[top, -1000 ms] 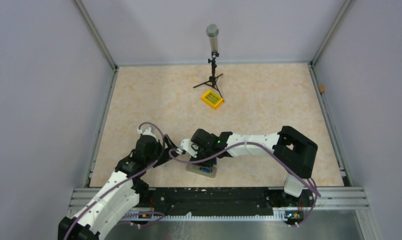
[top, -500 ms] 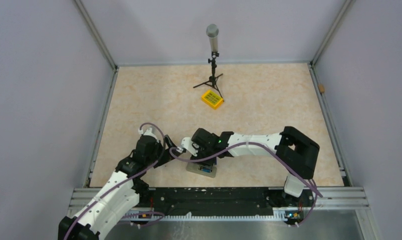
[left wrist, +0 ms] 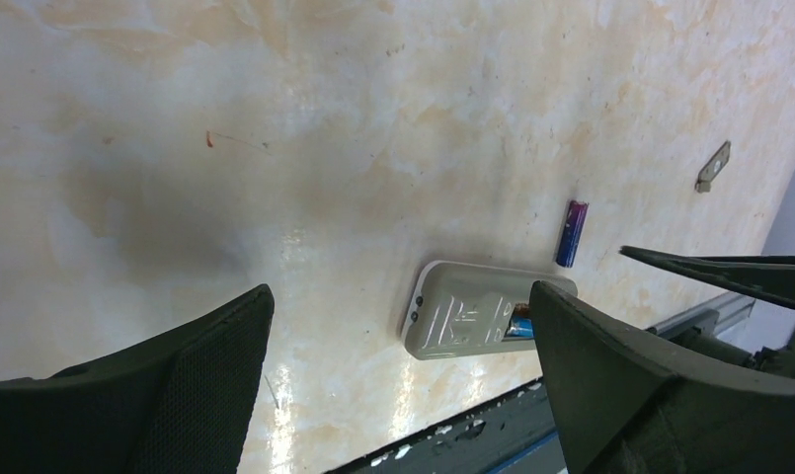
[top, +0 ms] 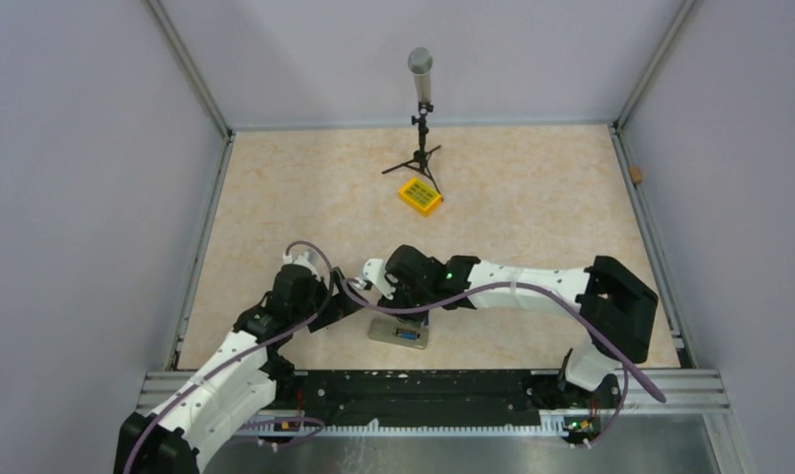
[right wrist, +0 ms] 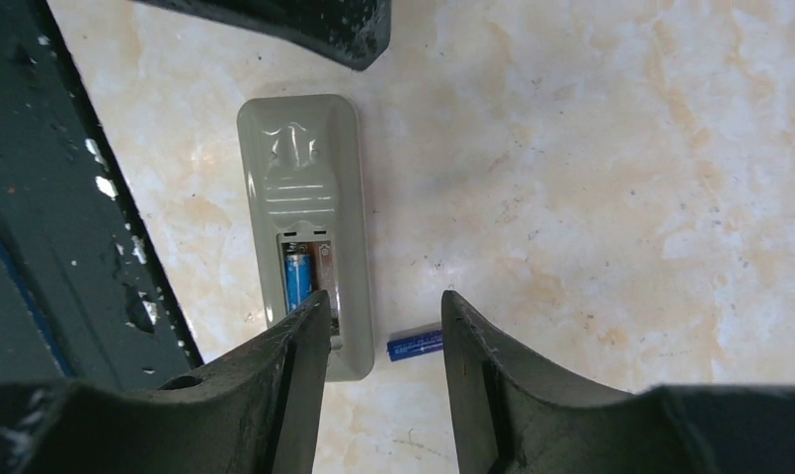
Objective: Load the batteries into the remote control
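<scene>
**Near the front rail: remote face down, one cell seated, one loose**

Close to the table's near edge, the remote control [right wrist: 309, 188] lies back-up on glossy beige stone-patterned laminate [right wrist: 620, 178]. It is a slim grey-white plastic slab with rounded corners. Raised marks are moulded into its back, but they do not read as letters. Its battery bay is uncovered, and a shiny blue battery [right wrist: 296, 279] sits in the slot on the rail side. The second battery [right wrist: 416, 344], a blue-and-dark cylinder, rests on the laminate just beside the remote and apart from it. Its label is too small to read.

The right gripper [right wrist: 383, 306] hangs over the bay end with its black, matte fingers about half apart and nothing between them. One finger cuts off the end of the bay. The left gripper [left wrist: 398, 296] is spread to its widest and is empty. Its textured pads frame the remote, and one hides the remote's far end.

A small flat grey piece [left wrist: 713, 166] lies farther off; what it is cannot be told. The yellow box [top: 420, 196] sits by a black tripod [top: 420, 153], and its key markings are illegible.
</scene>
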Robot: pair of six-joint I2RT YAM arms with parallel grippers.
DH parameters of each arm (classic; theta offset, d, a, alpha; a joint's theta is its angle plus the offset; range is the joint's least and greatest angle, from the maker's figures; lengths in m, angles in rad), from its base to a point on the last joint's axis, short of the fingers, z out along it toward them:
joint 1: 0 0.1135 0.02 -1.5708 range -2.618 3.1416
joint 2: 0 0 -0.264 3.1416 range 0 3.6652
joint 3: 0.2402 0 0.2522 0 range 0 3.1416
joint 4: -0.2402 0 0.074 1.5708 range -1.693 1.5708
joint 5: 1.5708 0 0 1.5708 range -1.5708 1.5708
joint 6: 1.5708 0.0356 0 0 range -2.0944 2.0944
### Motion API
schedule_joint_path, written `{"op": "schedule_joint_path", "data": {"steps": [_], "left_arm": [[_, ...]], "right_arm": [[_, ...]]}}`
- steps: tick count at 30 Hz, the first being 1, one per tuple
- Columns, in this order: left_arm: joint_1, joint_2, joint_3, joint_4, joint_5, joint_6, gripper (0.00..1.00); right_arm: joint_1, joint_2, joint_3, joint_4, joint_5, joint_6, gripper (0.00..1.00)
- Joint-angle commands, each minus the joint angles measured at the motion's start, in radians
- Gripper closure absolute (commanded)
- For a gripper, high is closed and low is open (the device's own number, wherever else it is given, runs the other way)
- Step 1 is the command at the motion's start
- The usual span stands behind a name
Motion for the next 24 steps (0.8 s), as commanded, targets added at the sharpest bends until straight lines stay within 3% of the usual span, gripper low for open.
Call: {"op": "schedule_joint_path", "data": {"steps": [1,7,17,24], "left_arm": [[0.005,0.049,-0.009,0.092,0.111,0.019,0.01],[0.003,0.118,-0.056,0.209,0.233,0.022,0.03],[0.000,0.256,-0.073,0.318,0.347,0.064,0.22],[-0.020,0.242,-0.099,0.319,0.372,0.065,0.34]], "right_arm": [[-0.003,-0.115,-0.018,0.008,0.018,0.093,0.56],[-0.002,-0.203,-0.093,0.040,0.062,0.248,0.58],[-0.002,-0.289,-0.204,0.084,0.113,0.405,0.61],[-0.003,-0.343,-0.278,0.131,0.144,0.513,0.62]]}}
